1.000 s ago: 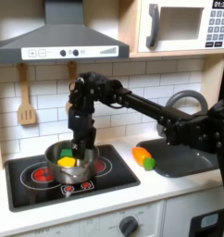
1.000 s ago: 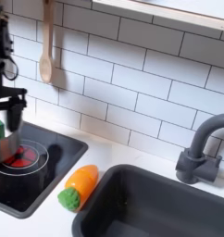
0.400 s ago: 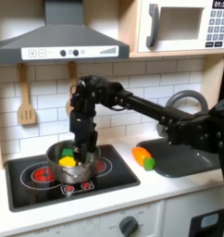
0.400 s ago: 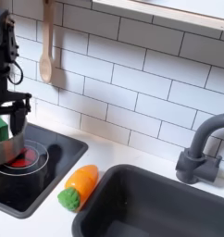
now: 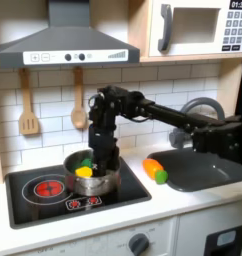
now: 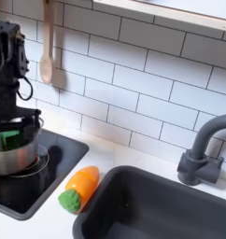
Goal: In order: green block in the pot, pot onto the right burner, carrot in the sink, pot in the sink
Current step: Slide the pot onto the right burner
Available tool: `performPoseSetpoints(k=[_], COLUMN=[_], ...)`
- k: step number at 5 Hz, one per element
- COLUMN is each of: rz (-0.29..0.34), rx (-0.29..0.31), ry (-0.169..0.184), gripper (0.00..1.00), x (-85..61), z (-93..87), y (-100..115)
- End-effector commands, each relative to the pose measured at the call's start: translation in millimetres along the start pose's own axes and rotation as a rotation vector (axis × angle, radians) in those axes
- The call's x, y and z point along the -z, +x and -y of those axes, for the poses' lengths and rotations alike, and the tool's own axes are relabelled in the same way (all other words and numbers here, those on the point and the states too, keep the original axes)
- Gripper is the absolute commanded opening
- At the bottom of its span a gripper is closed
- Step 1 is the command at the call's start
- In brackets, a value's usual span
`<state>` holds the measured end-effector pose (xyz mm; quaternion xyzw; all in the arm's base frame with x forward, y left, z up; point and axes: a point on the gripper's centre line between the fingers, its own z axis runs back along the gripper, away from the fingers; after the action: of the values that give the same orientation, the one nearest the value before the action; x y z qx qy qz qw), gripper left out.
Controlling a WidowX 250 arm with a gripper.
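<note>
One readable label: microwave (image 5: 193, 28) clock, 01:30. Gripper (image 5: 100, 158) is open inside pot (image 5: 88, 178) on right burner (image 5: 115, 181); green block (image 6: 9, 139) inside. Carrot (image 6: 78, 186) at pot's 3 o'clock, beside sink (image 6: 162, 210) edge.

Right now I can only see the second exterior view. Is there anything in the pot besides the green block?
Observer: Yes. In the first exterior view, a yellow toy piece lies in the pot, right next to the green block.
Operator: Ooh! And is the other burner free?
Observer: Yes. The left burner is bare, and its red rings show to the first exterior view's left of the pot.
</note>
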<state>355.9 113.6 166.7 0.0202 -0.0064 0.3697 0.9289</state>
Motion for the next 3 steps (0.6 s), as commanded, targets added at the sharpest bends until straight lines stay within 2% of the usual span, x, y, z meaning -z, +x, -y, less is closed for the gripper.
performPoseSetpoints(k=[1,3], rz=[0.0,-0.007], rx=[0.017,0.041], ry=[-0.007,-0.016], gripper=[1.0,1.0], x=[-2.7,-5.2], z=[-0.9,4.6], y=[-8.1,-18.1])
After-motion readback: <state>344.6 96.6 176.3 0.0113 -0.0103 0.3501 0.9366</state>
